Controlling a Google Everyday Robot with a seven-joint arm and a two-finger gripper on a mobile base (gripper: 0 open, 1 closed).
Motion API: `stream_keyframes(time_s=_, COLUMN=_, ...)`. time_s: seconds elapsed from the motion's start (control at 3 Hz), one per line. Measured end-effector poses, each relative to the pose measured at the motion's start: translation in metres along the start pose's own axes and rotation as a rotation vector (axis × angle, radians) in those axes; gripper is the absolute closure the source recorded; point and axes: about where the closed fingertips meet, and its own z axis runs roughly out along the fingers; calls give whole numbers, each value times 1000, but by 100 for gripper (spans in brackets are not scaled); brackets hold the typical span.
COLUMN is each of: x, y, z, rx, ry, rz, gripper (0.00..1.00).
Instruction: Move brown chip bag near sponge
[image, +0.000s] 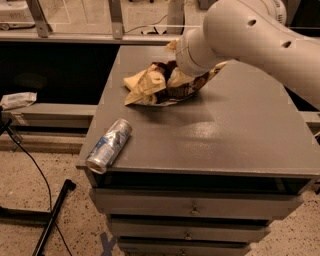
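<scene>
The brown chip bag (147, 86) is a crumpled tan and dark brown foil bag at the back middle of the grey cabinet top (235, 130). My gripper (174, 81) sits under the big white arm (240, 35), mostly hidden by the wrist, and is opening at the bag's middle. The bag's left end is low over the surface, touching it or nearly so. A small pale yellow bit (172, 45) shows behind the arm's upper left edge; it may be the sponge, the rest of which is hidden.
A silver-blue drink can (109, 145) lies on its side at the cabinet top's front left corner, close to the edge. Drawers are below the front edge. On the left, cables and a dark pole lie on the floor.
</scene>
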Motion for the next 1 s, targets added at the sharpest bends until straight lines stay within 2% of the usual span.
stream_keyframes(time_s=0.33, x=-1, y=0, z=-1, rx=1, ry=0, rz=-2, gripper=0)
stream_keyframes(time_s=0.67, x=4, y=-3, z=-10, rx=-1, ry=-20, rz=27, gripper=0)
stream_keyframes(time_s=1.0, x=18, y=-12, z=-39, rx=32, ry=-39, rz=88, gripper=0)
